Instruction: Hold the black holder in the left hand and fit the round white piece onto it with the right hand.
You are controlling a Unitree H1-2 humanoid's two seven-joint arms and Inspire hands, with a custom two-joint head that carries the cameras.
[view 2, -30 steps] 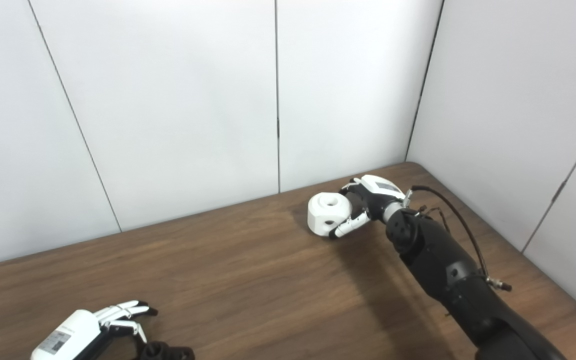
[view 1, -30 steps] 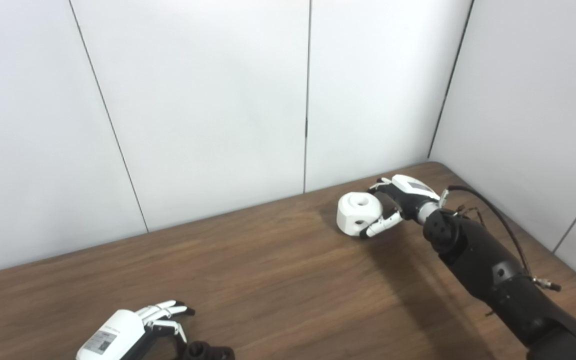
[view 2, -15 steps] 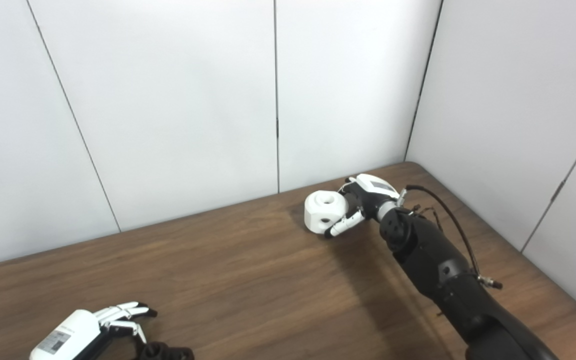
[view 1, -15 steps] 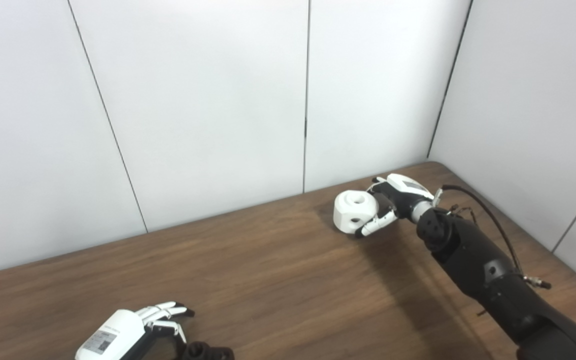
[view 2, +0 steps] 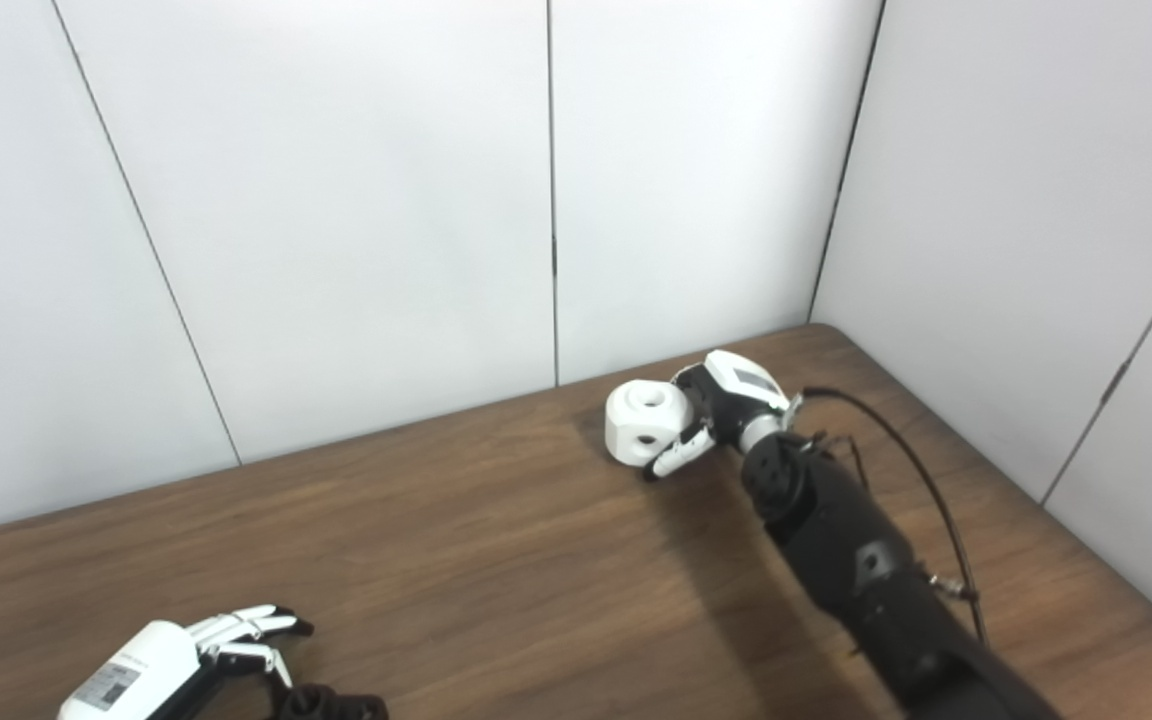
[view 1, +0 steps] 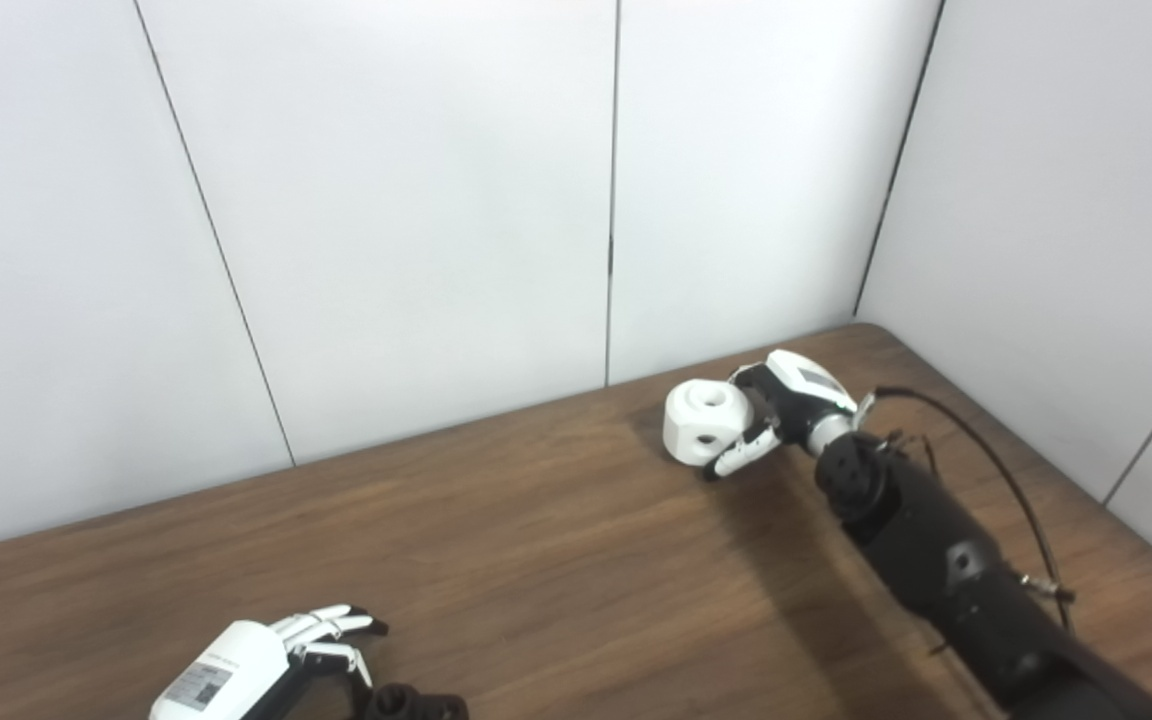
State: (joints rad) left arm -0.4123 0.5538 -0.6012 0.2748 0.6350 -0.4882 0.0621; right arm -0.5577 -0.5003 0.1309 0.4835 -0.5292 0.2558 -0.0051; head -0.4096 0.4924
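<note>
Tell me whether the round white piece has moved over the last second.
Yes. The round white piece, held in the right hand, has shifted slightly left and toward the wall seam; the camera itself has not moved.

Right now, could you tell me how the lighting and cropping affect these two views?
Left eye view: even light, a soft shadow beside the right arm on the table. Right eye view: the black holder is cropped by the bottom edge; the round white piece is sharp.
</note>
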